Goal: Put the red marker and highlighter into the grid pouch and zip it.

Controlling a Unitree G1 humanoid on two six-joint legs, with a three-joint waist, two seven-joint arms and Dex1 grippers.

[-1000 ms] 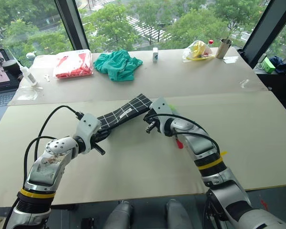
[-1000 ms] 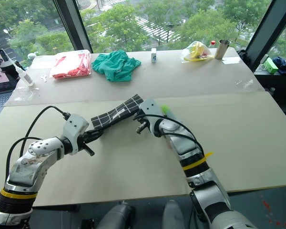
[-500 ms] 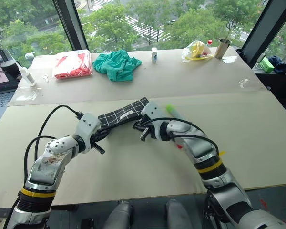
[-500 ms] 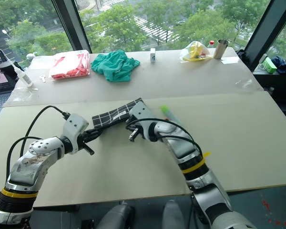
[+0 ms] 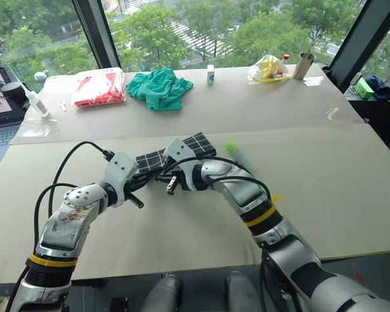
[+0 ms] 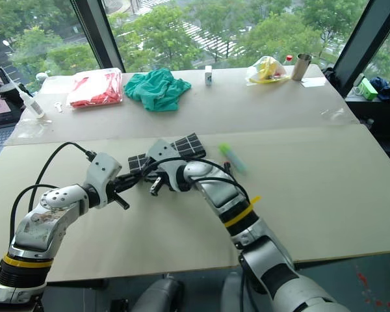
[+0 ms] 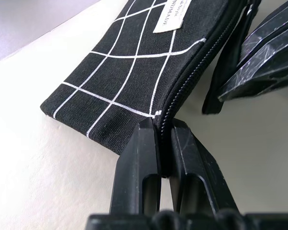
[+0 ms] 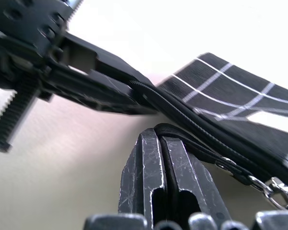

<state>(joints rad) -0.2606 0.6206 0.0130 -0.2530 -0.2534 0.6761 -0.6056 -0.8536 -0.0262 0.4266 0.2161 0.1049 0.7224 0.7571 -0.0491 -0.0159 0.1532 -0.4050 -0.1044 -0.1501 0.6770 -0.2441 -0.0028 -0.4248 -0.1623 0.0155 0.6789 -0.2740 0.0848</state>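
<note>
The grid pouch, black with white lines, lies mid-table and is partly covered by my right arm. My left gripper is shut on the pouch's corner at the end of the zipper. My right gripper is shut on the black zipper pull strap, close beside the left gripper. The highlighter, with its green cap, lies on the table just right of the pouch. The red marker is hidden.
At the back of the table are a red-and-clear plastic bag, a green cloth, a small white bottle, a yellow bag and a metal cup. A glue bottle stands at the far left.
My right gripper has travelled left along the pouch's zipper edge, ending next to the left gripper. The highlighter, earlier behind the right arm, now shows. The left gripper stayed put.
</note>
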